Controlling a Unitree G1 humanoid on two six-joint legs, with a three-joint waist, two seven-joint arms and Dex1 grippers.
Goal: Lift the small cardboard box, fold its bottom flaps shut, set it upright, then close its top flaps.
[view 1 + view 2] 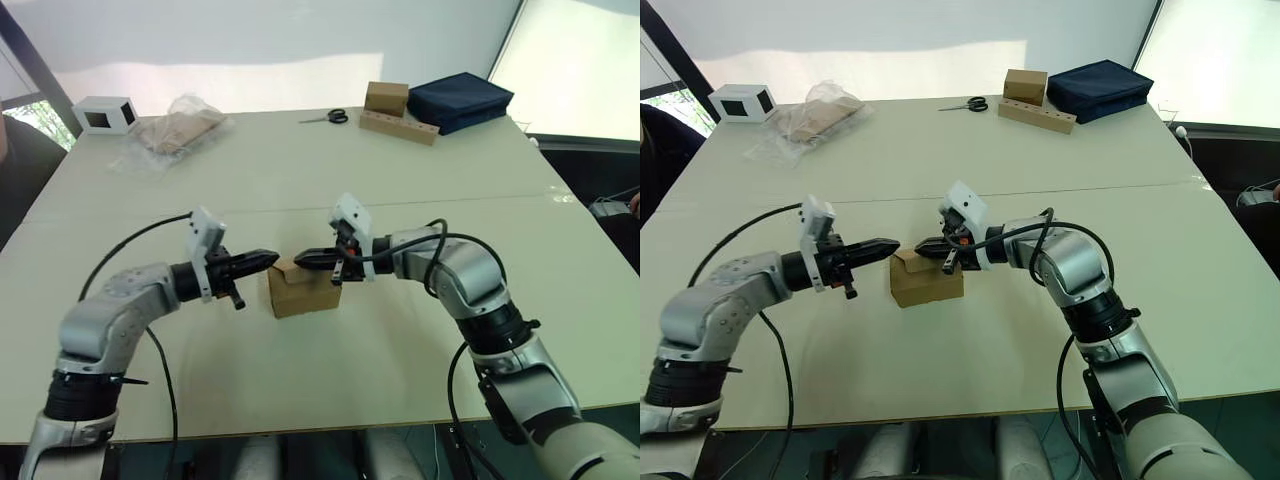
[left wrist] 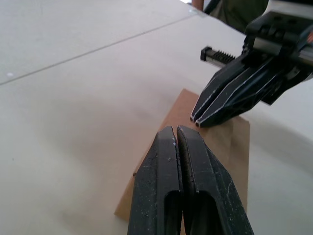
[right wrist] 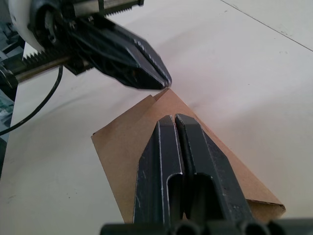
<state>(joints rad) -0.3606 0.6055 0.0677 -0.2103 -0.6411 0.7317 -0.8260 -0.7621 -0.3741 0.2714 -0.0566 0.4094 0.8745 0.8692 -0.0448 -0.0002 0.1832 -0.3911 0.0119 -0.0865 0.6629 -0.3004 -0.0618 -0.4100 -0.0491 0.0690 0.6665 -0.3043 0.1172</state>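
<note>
- Box (image 1: 303, 289) upright on the table (image 1: 400, 190); bottom looks done.
- Left gripper (image 1: 268, 258) and right gripper (image 1: 305, 259), both clenched empty, press over the top flaps (image 3: 161, 125); I'd say closing remains.

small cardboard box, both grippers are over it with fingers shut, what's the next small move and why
Probably open the right gripper. The small cardboard box stands upright on the table, and the shut left gripper and shut right gripper meet above its top flaps, one of which looks slightly raised.
</note>
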